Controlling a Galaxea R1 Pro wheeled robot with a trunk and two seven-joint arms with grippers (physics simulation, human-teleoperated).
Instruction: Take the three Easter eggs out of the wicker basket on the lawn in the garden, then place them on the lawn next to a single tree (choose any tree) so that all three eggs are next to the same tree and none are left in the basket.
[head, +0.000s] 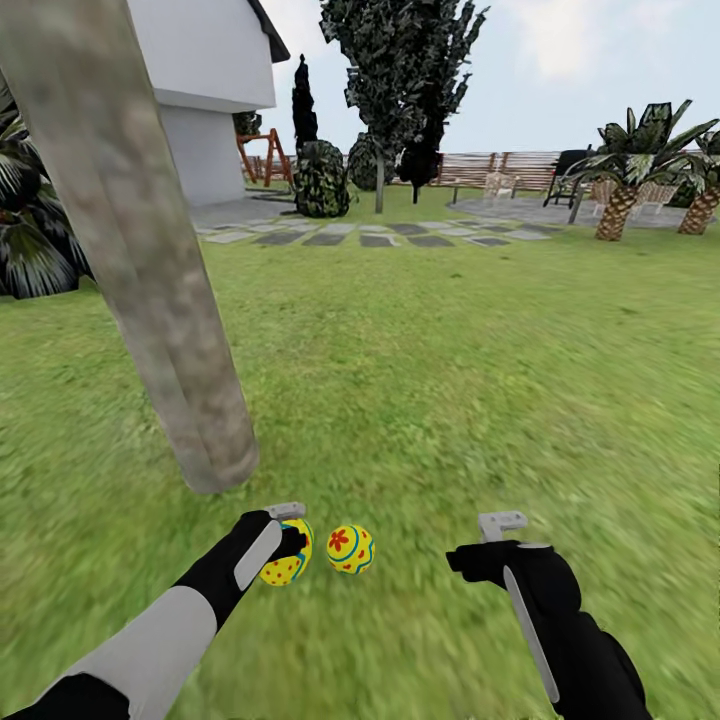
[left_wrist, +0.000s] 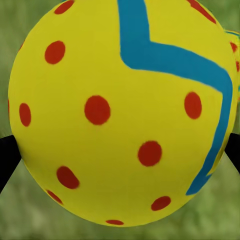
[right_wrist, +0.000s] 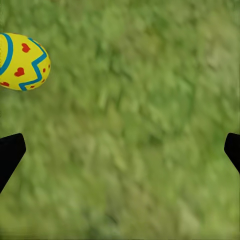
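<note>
Beside the tree trunk (head: 150, 260), the left end effector (head: 285, 540) clamps 1 Easter egg (head: 290, 560); the right end effector (head: 500, 530) hangs spread (empty). Released carelessly, it could knock the grounded egg (head: 350, 549) rolling across the lawn (head: 450, 400).

2 eggs (head: 350, 549) smooth, painted, kinda satin yellow shell. Tree trunk (head: 150, 270) rough-ish mottled grey-brown bark. Lawn (head: 450, 380) matt, patchy grass. Gripper fingers (head: 503, 523) look like black plastic, arm casings matt black.

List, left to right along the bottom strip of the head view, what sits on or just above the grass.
Left gripper clamping a yellow egg with red dots → free yellow egg with a red flower lying on the green lawn → open right gripper.
</note>
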